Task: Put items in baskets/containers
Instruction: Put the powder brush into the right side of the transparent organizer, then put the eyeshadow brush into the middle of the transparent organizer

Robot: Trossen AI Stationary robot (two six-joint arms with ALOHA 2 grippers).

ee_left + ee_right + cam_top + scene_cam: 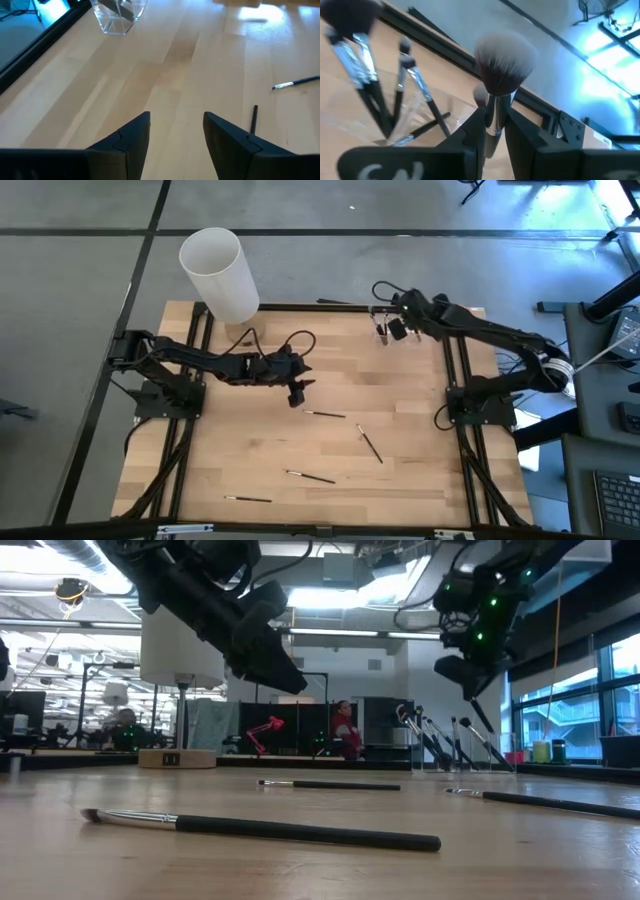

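My right gripper [392,330] hovers at the far right of the table, shut on a makeup brush with a big pale-tipped tuft [505,55], beside the clear plastic holder [422,117]. Several brushes [370,90] stand in that holder, tufts up. My left gripper [295,390] hangs open over the table's middle with nothing between its fingers [176,125]. Loose brushes lie flat on the wood: one [323,414] near the left gripper, one [370,443] right of centre, and two [310,476] [247,498] toward the near edge. My right gripper pinches the brush between its two fingers [470,135] at the silver ferrule [495,117], just under the tuft. The brush crosses the fingers, tuft up, and its dark handle [482,715] hangs below. It is lifted clear of the table.
A tall white cylinder [220,275] stands at the table's far left corner. Black frame rails [455,420] run along both sides. Bare wood lies between the scattered brushes. In the low view a person [345,730] shows in the room beyond.
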